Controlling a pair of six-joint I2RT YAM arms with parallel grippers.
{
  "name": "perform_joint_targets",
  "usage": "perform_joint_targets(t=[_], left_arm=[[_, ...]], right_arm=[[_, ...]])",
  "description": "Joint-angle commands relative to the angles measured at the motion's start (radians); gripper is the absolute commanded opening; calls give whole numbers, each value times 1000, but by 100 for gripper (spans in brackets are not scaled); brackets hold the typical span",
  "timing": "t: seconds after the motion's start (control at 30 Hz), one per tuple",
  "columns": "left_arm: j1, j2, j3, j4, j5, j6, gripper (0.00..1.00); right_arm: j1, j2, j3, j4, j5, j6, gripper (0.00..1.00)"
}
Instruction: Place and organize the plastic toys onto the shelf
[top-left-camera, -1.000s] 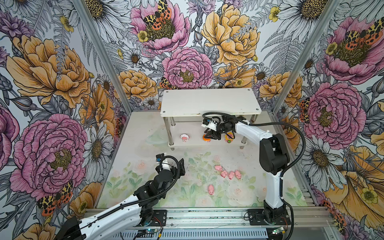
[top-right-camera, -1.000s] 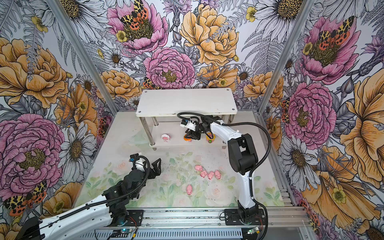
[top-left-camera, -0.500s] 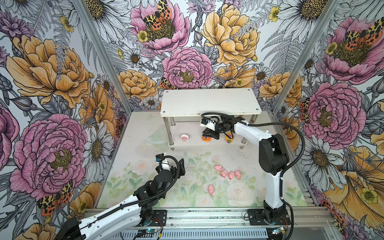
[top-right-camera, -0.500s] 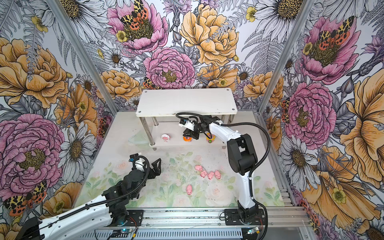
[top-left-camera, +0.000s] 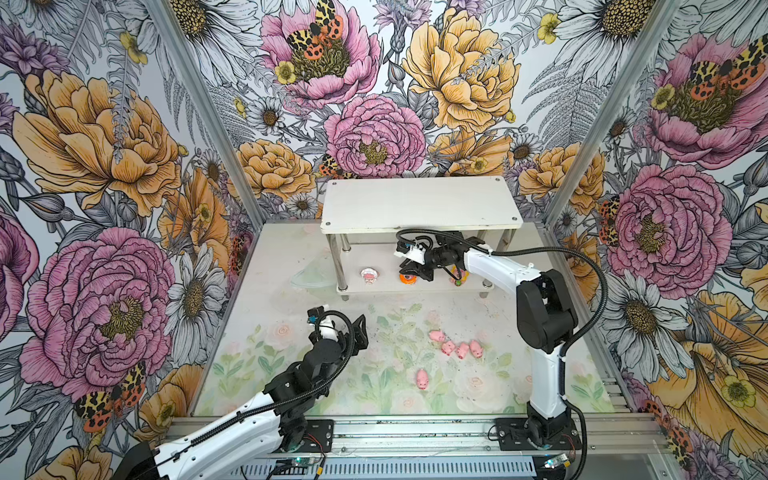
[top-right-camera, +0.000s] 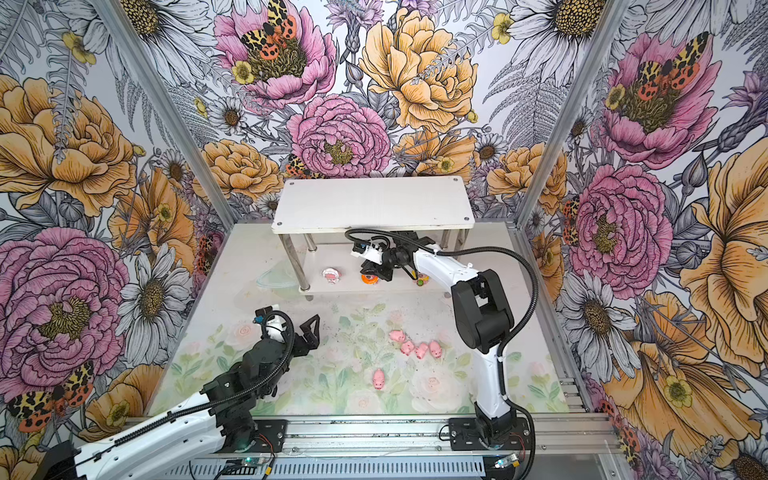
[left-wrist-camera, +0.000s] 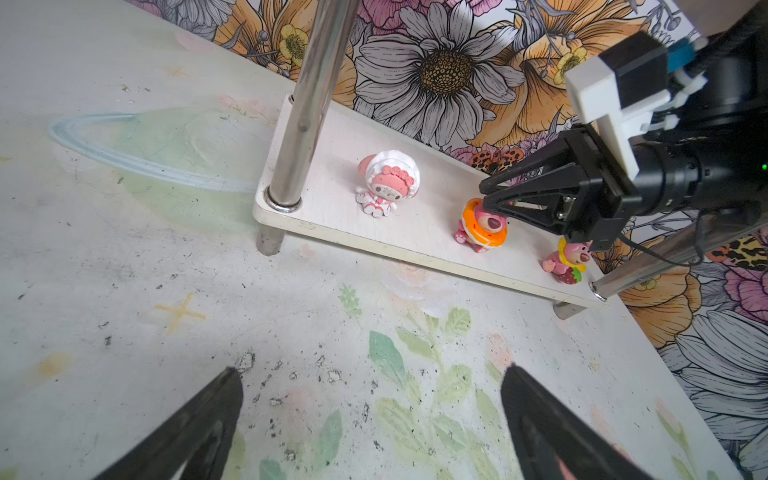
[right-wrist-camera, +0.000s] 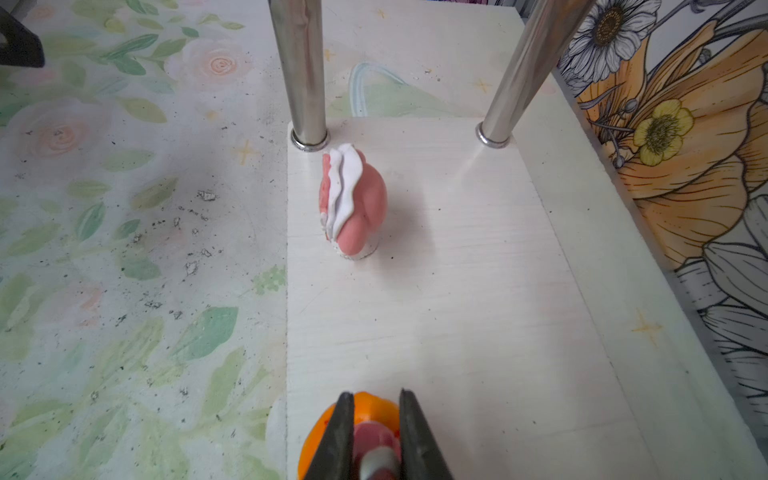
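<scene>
The shelf (top-left-camera: 419, 203) is set at the back of the table (top-left-camera: 291, 266), w/ three toys stood on its lower tier. The R gripper (top-left-camera: 409, 271) is reached in under the top board and is closed on the orange-rimmed toy (top-left-camera: 408, 278) at mid-tier. In the R wrist view its fingers (right-wrist-camera: 345, 432) are pressed vs. both sides of the pink head, w/ the orange rim showing around them. In the L wrist view the toy's feet appear to be on the board. The white-rimmed toy (top-left-camera: 369, 275) is stood upright nr the tier's left end in both top views, beside a metal leg (left-wrist-camera: 307, 104) and apart from the gripper. The yellow-rimmed toy (top-left-camera: 457, 279) is sat nr the right end, partly hidden by the arm. Five pink pigs are lying on the table in front of the shelf: a cluster of four (top-left-camera: 455, 345), and a lone pig (top-left-camera: 422, 378) nearer the front edge. The L gripper (left-wrist-camera: 370, 372) is held over the table w/ fingers spread wide, nothing btwn them, well apart from all toys.
</scene>
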Motion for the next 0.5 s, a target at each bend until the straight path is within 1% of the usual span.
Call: perform_joint_targets(t=[0.0, 0.07, 0.2, 0.37, 0.47], left_arm=[[10, -6, -11, 9, 25, -7, 99], [11, -6, -7, 5, 28, -7, 99], [14, -13, -5, -9, 28, -8, 99], [14, -29, -4, -22, 25, -7, 99], [16, -30, 1, -27, 28, -4, 99]], right_arm=[[4, -11, -32, -7, 43, -21, 25], [3, -16, -41, 9, 45, -16, 31], [-2, -31, -66, 41, 39, 5, 36], [-5, -61, -121, 94, 38, 27, 37], [-11, -71, -136, 124, 32, 43, 42]])
